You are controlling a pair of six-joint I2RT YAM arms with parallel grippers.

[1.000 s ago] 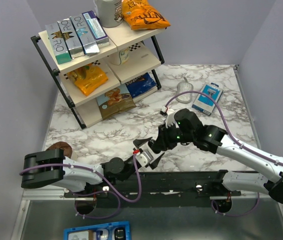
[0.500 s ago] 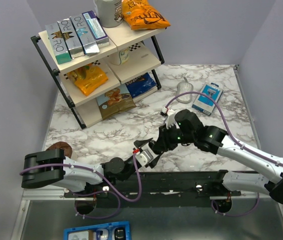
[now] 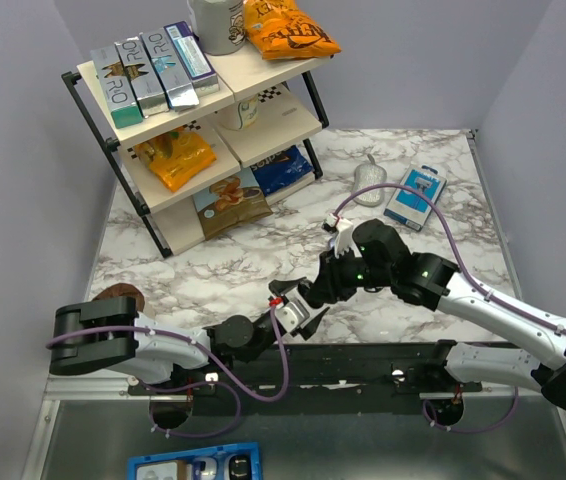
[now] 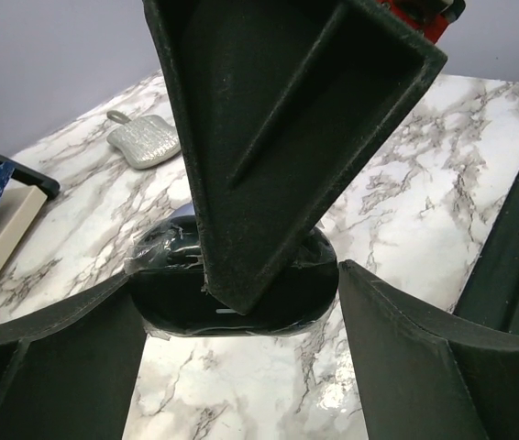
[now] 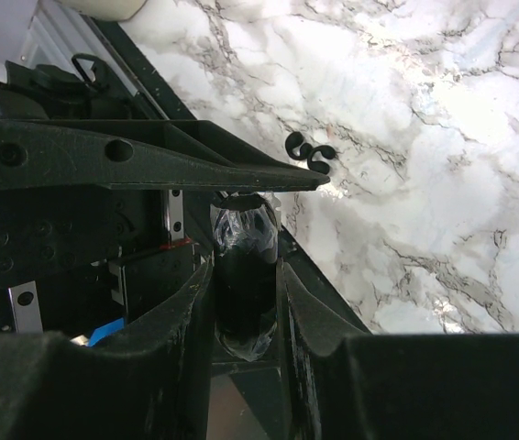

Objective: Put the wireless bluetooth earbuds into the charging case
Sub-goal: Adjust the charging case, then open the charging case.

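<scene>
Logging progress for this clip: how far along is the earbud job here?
Done: nothing seated. In hand: the right hand grips the charging case, and the open left hand flanks it. Left: both earbuds appear to lie on the marble table, not yet picked up or inserted.

The tabletop was white marble with grey veins. The charging case was glossy black, and the earbuds were black too. The shelf had cream boards, a black frame and a black-and-white checked edge. Two snack bags were orange. The flat box was blue, and the cable was purple.
</scene>
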